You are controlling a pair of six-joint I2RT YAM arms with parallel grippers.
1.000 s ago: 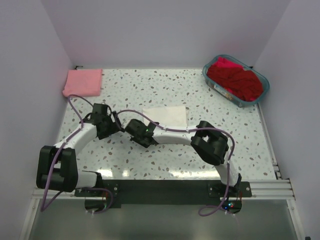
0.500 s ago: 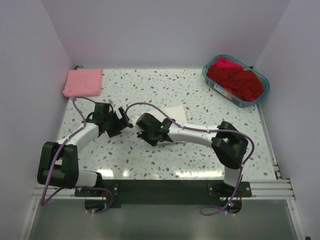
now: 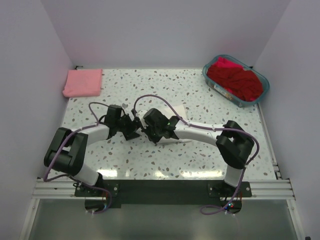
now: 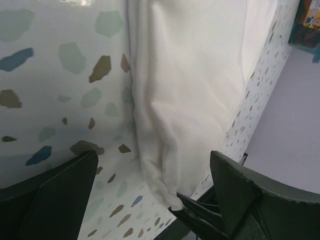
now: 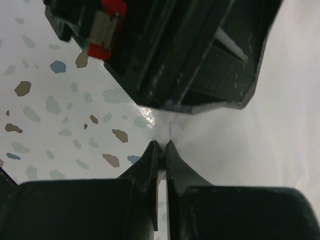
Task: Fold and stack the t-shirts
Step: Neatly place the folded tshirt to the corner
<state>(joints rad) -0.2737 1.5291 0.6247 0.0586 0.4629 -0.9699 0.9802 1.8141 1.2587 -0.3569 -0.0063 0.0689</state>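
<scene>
A folded white t-shirt lies at the table's middle; its left edge fills the left wrist view. My right gripper is shut, pinching the shirt's near-left corner between its fingertips. My left gripper stands open right beside it, its jaws on either side of that same corner, not touching the cloth. A folded pink t-shirt rests at the far left corner. Red t-shirts are piled in the basket.
The teal plastic basket sits at the far right by the wall. The two wrists are almost touching over the white shirt's left edge. The left gripper's body looms just ahead of the right fingers.
My left gripper has swung right to the white shirt's corner and its jaws have spread wider. The right gripper has shifted a little right and away, still pinching the cloth.
</scene>
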